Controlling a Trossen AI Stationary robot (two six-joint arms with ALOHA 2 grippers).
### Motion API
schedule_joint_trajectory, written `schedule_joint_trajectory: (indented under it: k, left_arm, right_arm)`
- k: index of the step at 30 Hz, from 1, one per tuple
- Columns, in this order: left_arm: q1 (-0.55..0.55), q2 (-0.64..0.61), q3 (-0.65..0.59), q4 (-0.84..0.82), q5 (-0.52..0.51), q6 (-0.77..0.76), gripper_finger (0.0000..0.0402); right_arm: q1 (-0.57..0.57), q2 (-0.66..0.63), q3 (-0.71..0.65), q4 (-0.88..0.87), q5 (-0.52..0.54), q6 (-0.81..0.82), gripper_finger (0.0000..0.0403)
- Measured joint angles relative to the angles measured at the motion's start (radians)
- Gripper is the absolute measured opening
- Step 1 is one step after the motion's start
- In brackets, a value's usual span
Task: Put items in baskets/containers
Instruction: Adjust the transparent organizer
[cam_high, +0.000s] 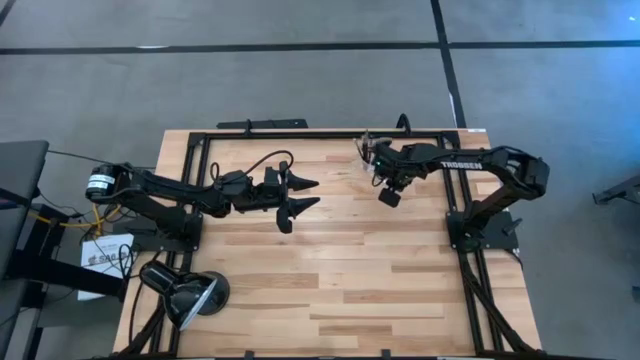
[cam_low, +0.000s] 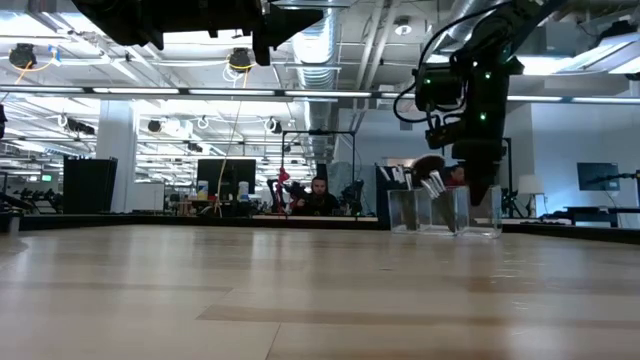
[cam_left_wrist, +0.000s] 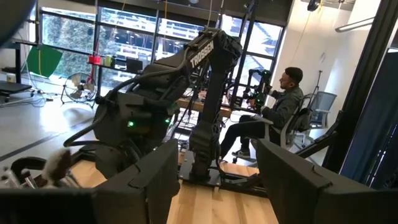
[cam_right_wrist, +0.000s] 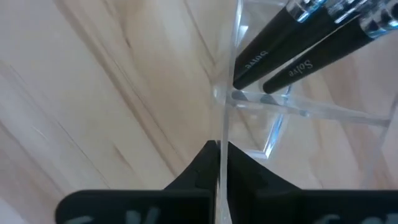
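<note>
Right gripper (cam_right_wrist: 219, 163) pinching clear holder (cam_low: 446, 211) wall; could tip, spilling brushes (cam_right_wrist: 298, 46). Left gripper (cam_high: 300, 195) spread, idle.

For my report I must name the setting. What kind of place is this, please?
Probably a robotics lab in an open office hall. A wooden table carries two mounted arms; behind it stand monitors, exposed ceiling ducts, and a seated person at another robot station.

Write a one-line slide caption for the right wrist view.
Right gripper shut on the clear holder's wall, three black brushes standing inside.
</note>
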Motion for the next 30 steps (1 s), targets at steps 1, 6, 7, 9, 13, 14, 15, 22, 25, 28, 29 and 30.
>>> schedule_joint_trajectory:
  k: [1, 6, 7, 9, 13, 14, 15, 22, 25, 28, 29, 30]
  left_arm:
    - [0.000, 0.000, 0.000, 0.000, 0.000, 0.000, 0.0213]
    - [0.000, 0.000, 0.000, -0.002, 0.000, 0.000, 0.0213]
    - [0.000, 0.000, 0.000, -0.002, 0.000, 0.000, 0.0213]
    - [0.000, 0.000, 0.000, -0.002, 0.000, 0.000, 0.0213]
    - [0.000, 0.000, 0.000, -0.003, 0.000, 0.000, 0.0213]
    - [0.000, 0.000, 0.000, -0.003, 0.000, 0.000, 0.0213]
    - [0.000, 0.000, 0.000, -0.003, 0.000, 0.000, 0.0213]
    - [0.000, 0.000, 0.000, -0.004, 0.000, 0.000, 0.0213]
    - [0.000, 0.000, 0.000, -0.004, 0.000, 0.000, 0.0213]
    - [0.000, 0.000, 0.000, -0.006, 0.000, 0.000, 0.0213]
    - [0.000, 0.000, 0.000, -0.006, 0.000, 0.000, 0.0213]
    - [0.000, 0.000, 0.000, -0.006, 0.000, 0.000, 0.0213]
  right_arm:
    - [-0.010, 0.000, 0.000, -0.012, 0.001, -0.004, 0.0006]
    - [-0.072, -0.001, 0.001, -0.061, 0.001, -0.051, 0.0008]
    - [-0.087, -0.002, 0.001, -0.068, 0.001, -0.058, 0.0007]
    - [-0.121, -0.002, 0.002, -0.083, 0.000, -0.078, 0.0004]
    - [-0.207, -0.002, 0.002, -0.116, 0.000, -0.104, 0.0007]
    - [-0.229, -0.002, 0.002, -0.124, 0.000, -0.110, 0.0007]
    - [-0.254, -0.002, 0.002, -0.134, 0.000, -0.119, 0.0007]
    - [-0.409, -0.002, 0.001, -0.194, 0.000, -0.176, 0.0005]
    - [-0.462, -0.001, 0.001, -0.207, 0.000, -0.195, 0.0010]
    - [-0.503, -0.001, 0.000, -0.207, -0.004, -0.222, 0.0013]
    - [-0.515, -0.001, 0.000, -0.207, -0.009, -0.237, 0.0012]
    - [-0.522, -0.001, 0.000, -0.205, -0.020, -0.248, 0.0011]
